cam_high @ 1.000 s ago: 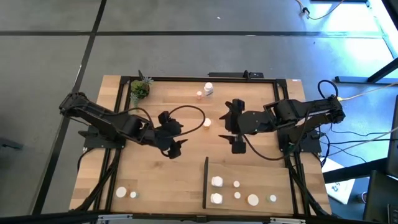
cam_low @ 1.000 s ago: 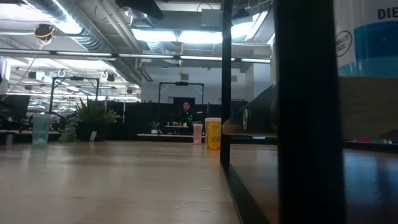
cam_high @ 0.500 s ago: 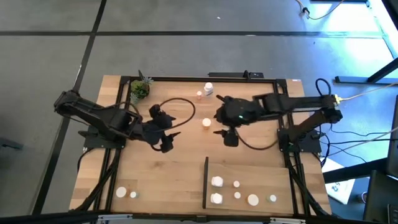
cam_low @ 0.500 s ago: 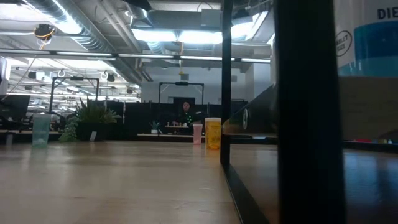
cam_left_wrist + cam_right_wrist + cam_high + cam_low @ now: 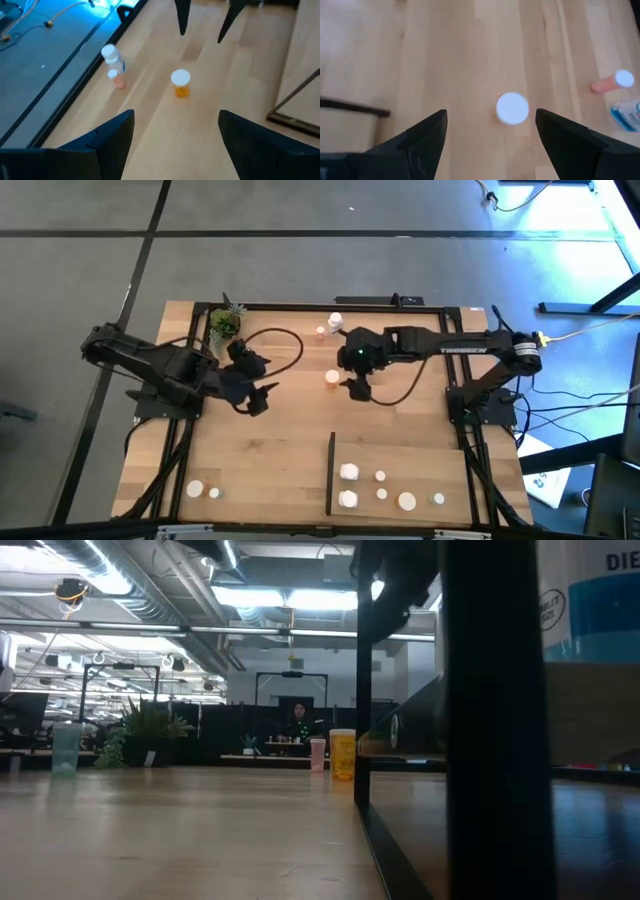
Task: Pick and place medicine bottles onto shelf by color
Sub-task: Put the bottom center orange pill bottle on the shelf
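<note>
I'm working over a light-wood table (image 5: 260, 450) with black frame rails. Near its far edge stand a white bottle (image 5: 336, 323) and a small pink one (image 5: 321, 332); an orange, white-capped bottle (image 5: 331, 377) sits nearer the middle. A potted plant (image 5: 224, 323) occupies the far left corner, 2 white bottles (image 5: 203, 490) the near left. The shelf (image 5: 400, 475), at the near right corner, carries 6 bottles (image 5: 348, 472).

Beyond your desk (image 5: 270, 450): grey floor (image 5: 300, 270) all round, dark seam lines crossing it. Cables (image 5: 560, 415) trail on floor beside desk. Past desk's far edge you see open office: exposed ceiling ducts (image 5: 130, 585), bright strip lights (image 5: 300, 598), big leafy plant (image 5: 150, 730), dark partitions, person (image 5: 299, 718) seated at screen.
</note>
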Robot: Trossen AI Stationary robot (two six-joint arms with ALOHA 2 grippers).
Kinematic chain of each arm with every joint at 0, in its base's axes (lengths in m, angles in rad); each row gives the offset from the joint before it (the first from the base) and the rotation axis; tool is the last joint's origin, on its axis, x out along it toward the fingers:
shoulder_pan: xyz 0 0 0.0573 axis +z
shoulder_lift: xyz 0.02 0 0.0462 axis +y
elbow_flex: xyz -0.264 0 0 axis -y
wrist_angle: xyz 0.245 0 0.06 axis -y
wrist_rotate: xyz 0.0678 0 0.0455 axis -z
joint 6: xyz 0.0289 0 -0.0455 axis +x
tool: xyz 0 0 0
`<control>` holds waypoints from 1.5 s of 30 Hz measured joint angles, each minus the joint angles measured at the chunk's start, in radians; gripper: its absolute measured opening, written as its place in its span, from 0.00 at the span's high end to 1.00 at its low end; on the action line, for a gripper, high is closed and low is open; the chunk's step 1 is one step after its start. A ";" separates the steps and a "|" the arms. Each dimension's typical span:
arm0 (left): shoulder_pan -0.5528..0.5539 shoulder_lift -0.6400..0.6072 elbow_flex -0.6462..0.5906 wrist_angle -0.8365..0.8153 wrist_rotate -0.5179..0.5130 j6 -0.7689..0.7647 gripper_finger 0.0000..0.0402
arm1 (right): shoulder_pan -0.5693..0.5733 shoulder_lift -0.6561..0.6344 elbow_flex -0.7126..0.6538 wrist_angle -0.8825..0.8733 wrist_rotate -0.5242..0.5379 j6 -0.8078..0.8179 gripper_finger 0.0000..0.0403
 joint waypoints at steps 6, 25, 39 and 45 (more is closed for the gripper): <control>0.040 -0.007 -0.001 -0.023 0.006 0.013 0.29 | -0.023 0.059 -0.003 0.035 -0.002 -0.078 0.24; 0.113 -0.004 -0.001 -0.032 0.183 0.055 0.29 | -0.043 0.085 -0.003 0.041 0.000 -0.102 0.24; 0.109 -0.004 -0.001 -0.032 0.187 0.055 0.29 | -0.043 0.084 -0.003 0.042 0.000 -0.099 0.24; 0.109 -0.004 -0.001 -0.032 0.187 0.054 0.29 | -0.043 0.084 -0.003 0.066 -0.001 -0.098 0.24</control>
